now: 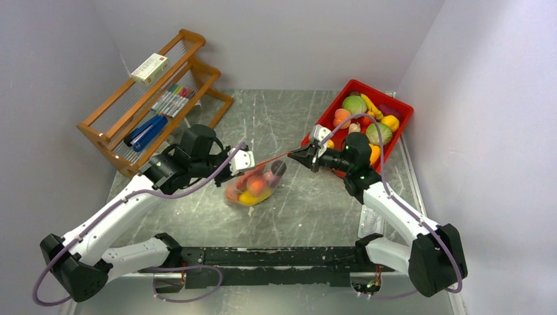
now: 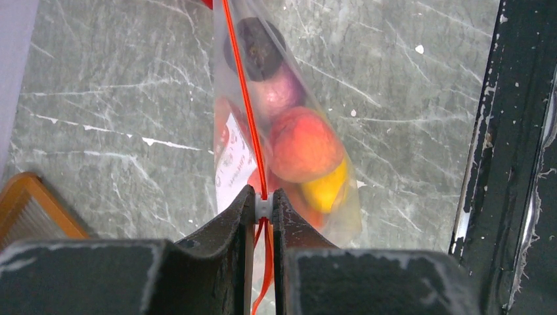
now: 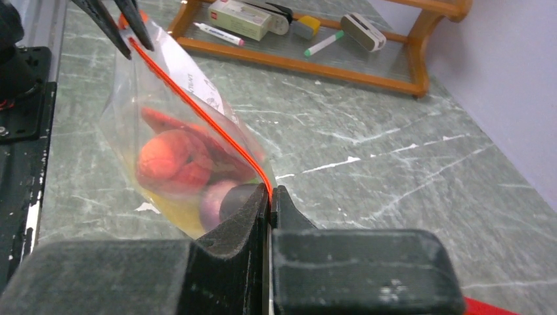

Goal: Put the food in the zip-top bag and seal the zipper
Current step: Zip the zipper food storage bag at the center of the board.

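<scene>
The clear zip-top bag (image 1: 255, 187) hangs between my two grippers above the table. Inside are several toy foods: a peach one (image 2: 303, 144), a yellow one (image 2: 326, 189), a purple one (image 2: 274, 92) and red ones (image 3: 172, 161). Its orange-red zipper (image 1: 272, 158) is stretched taut. My left gripper (image 2: 263, 205) is shut on the white slider at the zipper's left end. My right gripper (image 3: 270, 194) is shut on the zipper's right end. A white label patch (image 2: 234, 161) shows on the bag.
A red bin (image 1: 399, 107) with several more toy fruits and vegetables stands at the back right, just behind the right gripper. A wooden rack (image 1: 152, 98) with markers and a box stands at the back left. The black base rail (image 1: 276, 257) runs along the near edge.
</scene>
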Action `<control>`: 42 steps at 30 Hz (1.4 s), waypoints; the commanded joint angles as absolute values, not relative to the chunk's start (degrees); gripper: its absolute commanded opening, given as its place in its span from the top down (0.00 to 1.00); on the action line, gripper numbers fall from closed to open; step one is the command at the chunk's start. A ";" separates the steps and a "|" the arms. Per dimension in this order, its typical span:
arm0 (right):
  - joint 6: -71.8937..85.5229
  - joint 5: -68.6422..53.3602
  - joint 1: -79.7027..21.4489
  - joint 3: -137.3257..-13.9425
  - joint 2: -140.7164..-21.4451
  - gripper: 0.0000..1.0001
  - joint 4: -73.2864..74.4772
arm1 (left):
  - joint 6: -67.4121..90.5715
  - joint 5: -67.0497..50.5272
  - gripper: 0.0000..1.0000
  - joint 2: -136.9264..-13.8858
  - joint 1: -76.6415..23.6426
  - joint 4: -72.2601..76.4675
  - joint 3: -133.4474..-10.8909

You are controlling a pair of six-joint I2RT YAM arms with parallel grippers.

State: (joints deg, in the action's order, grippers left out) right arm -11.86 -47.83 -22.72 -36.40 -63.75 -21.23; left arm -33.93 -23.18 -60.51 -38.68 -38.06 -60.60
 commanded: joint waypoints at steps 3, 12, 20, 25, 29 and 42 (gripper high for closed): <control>-9.57 -42.10 -18.74 -34.76 -61.82 1.00 -25.04 | -32.61 -18.40 0.93 -58.29 -38.30 -46.02 -63.59; -7.61 -42.48 -16.29 -34.17 -61.87 1.00 -26.61 | -32.43 -17.51 0.93 -57.31 -38.14 -47.82 -65.01; -6.21 -40.48 -14.16 -33.04 -60.93 1.00 -27.54 | -32.76 -16.25 0.93 -56.34 -37.97 -49.46 -65.71; -4.22 -41.26 -12.61 -32.44 -61.54 1.00 -29.46 | -32.96 -15.56 0.93 -55.70 -37.80 -50.54 -65.97; -3.87 -41.15 -12.31 -32.04 -61.25 1.00 -29.79 | -32.81 -15.11 0.93 -54.97 -37.64 -50.29 -65.63; -4.31 -38.63 -10.81 -32.72 -60.49 1.00 -27.09 | -33.22 -12.93 0.93 -54.34 -37.35 -53.02 -66.70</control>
